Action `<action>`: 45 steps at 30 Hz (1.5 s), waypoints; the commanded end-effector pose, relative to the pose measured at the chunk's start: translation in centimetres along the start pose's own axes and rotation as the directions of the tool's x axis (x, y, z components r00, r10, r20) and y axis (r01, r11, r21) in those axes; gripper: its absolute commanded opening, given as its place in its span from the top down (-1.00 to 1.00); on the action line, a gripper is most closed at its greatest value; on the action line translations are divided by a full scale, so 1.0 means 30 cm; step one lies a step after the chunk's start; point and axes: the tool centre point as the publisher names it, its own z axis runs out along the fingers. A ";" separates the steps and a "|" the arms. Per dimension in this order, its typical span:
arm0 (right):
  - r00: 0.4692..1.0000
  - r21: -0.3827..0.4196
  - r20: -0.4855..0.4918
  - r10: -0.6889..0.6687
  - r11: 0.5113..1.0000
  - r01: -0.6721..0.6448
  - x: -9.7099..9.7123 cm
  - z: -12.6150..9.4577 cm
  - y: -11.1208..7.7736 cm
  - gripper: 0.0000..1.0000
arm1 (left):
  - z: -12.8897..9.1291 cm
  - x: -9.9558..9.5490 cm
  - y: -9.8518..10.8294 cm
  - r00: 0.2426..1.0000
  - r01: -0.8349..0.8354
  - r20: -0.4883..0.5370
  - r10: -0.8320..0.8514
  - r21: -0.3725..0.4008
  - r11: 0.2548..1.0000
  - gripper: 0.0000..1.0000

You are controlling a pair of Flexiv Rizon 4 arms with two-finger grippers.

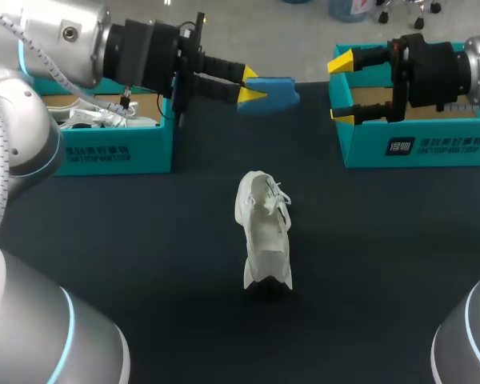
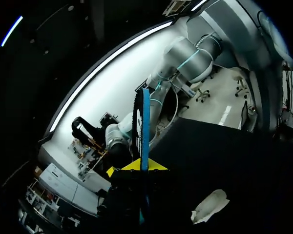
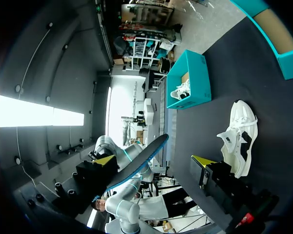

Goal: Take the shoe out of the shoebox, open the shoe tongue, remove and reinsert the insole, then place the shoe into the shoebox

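Note:
A white shoe [image 1: 264,228] lies on the dark table's middle, clear of both boxes; it also shows in the left wrist view [image 2: 210,207] and the right wrist view [image 3: 239,136]. My left gripper [image 1: 256,86] hovers high over the table's far side, shut on one long edge of a blue insole [image 1: 276,92]. In its own view the insole [image 2: 144,126] stands edge-on between the yellow tips of the left gripper [image 2: 136,165]. My right gripper [image 1: 340,88] is open just right of the insole's free edge, not touching it. From the right gripper [image 3: 154,161], the insole [image 3: 141,158] lies ahead.
A teal shoebox [image 1: 112,152] at the far left holds another white shoe [image 1: 104,118]. A second teal shoebox [image 1: 416,148] stands at the far right, under my right arm. The shoe lies apart from both boxes.

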 end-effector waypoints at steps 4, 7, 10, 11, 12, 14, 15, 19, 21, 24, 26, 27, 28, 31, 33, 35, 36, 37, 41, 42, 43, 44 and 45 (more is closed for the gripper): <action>1.000 0.001 0.002 0.001 1.000 -0.001 0.000 0.006 0.004 -1.00 | -0.003 -0.008 0.001 0.986 -0.165 -0.024 0.165 -0.003 0.986 1.00; 1.000 0.001 0.002 0.001 1.000 -0.001 0.000 0.006 0.004 -1.00 | 0.003 0.010 0.042 0.962 -0.272 0.001 0.272 -0.040 0.961 1.00; 1.000 0.001 0.002 0.001 1.000 -0.001 0.000 0.006 0.004 -1.00 | 0.012 0.028 0.078 0.930 -0.366 0.015 0.367 -0.053 0.929 1.00; 1.000 0.001 0.002 0.001 1.000 -0.001 0.000 0.006 0.004 -1.00 | 0.017 0.039 0.101 0.897 -0.440 -0.002 0.441 -0.073 0.895 1.00; 1.000 0.001 0.002 0.001 1.000 -0.001 0.000 0.006 0.004 -1.00 | 0.022 0.047 0.116 0.884 -0.466 -0.013 0.467 -0.080 0.881 1.00; 1.000 0.001 0.002 0.001 1.000 -0.001 0.000 0.006 0.004 -1.00 | 0.030 0.054 0.142 0.840 -0.540 -0.023 0.542 -0.115 0.834 1.00; 1.000 0.001 0.002 0.001 1.000 -0.001 0.000 0.006 0.004 -1.00 | 0.033 0.058 0.150 0.826 -0.562 -0.028 0.563 -0.118 0.818 1.00; 1.000 0.001 0.002 0.001 1.000 -0.001 0.000 0.006 0.004 -1.00 | 0.045 0.062 0.176 0.768 -0.631 0.018 0.640 -0.146 0.762 1.00; 1.000 0.001 0.002 0.001 1.000 -0.001 0.000 0.006 0.004 -1.00 | 0.054 0.066 0.184 0.747 -0.651 0.046 0.664 -0.157 0.743 1.00; 1.000 0.001 0.002 0.001 1.000 -0.001 0.000 0.006 0.004 -1.00 | 0.073 0.074 0.198 0.730 -0.666 0.064 0.681 -0.162 0.729 1.00; 1.000 0.001 0.002 0.001 1.000 -0.001 0.000 0.006 0.004 -1.00 | 0.090 0.084 0.214 0.727 -0.668 0.066 0.684 -0.163 0.726 1.00; 1.000 0.001 0.002 0.001 1.000 -0.001 0.000 0.006 0.004 -1.00 | 0.096 0.085 0.220 0.727 -0.663 0.087 0.681 -0.169 0.729 1.00; 1.000 0.001 0.002 0.001 1.000 -0.001 0.000 0.006 0.004 -1.00 | 0.103 0.085 0.225 0.735 -0.654 0.090 0.672 -0.165 0.738 1.00; 1.000 0.001 0.002 0.001 1.000 -0.001 0.000 0.006 0.004 -1.00 | 0.123 0.082 0.241 0.753 -0.627 0.114 0.648 -0.175 0.759 1.00; 1.000 0.002 -0.013 0.002 1.000 -0.002 0.011 0.019 0.008 -1.00 | 0.133 0.073 0.242 0.747 -0.626 0.129 0.652 -0.193 0.756 1.00; 1.000 0.008 -0.019 0.004 1.000 -0.004 0.017 0.037 0.010 -1.00 | 0.145 0.067 0.245 0.738 -0.632 0.136 0.661 -0.203 0.748 1.00; 1.000 0.014 -0.022 0.005 1.000 -0.004 0.018 0.045 0.009 -1.00 | 0.148 0.065 0.245 0.735 -0.635 0.136 0.664 -0.206 0.745 1.00; 1.000 0.017 -0.021 0.006 1.000 -0.006 0.020 0.059 0.008 -1.00 | 0.156 0.063 0.248 0.727 -0.646 0.128 0.675 -0.206 0.735 1.00; 1.000 0.039 -0.026 0.007 0.999 -0.006 0.022 0.087 0.007 -1.00 | 0.174 0.051 0.262 0.720 -0.650 0.132 0.681 -0.216 0.729 1.00; 1.000 0.043 -0.026 0.006 0.999 -0.005 0.022 0.092 0.007 -1.00 | 0.179 0.049 0.264 0.721 -0.649 0.132 0.681 -0.216 0.729 1.00; 1.000 0.045 -0.027 0.005 0.999 -0.004 0.024 0.096 0.008 -1.00 | 0.182 0.048 0.265 0.719 -0.651 0.132 0.682 -0.216 0.728 1.00; 1.000 0.046 -0.027 0.005 0.999 -0.004 0.025 0.099 0.009 -1.00 | 0.185 0.046 0.266 0.718 -0.652 0.133 0.683 -0.217 0.727 1.00; 1.000 0.046 -0.029 0.005 0.999 -0.003 0.027 0.103 0.009 -1.00 | 0.188 0.046 0.269 0.718 -0.651 0.133 0.683 -0.217 0.727 1.00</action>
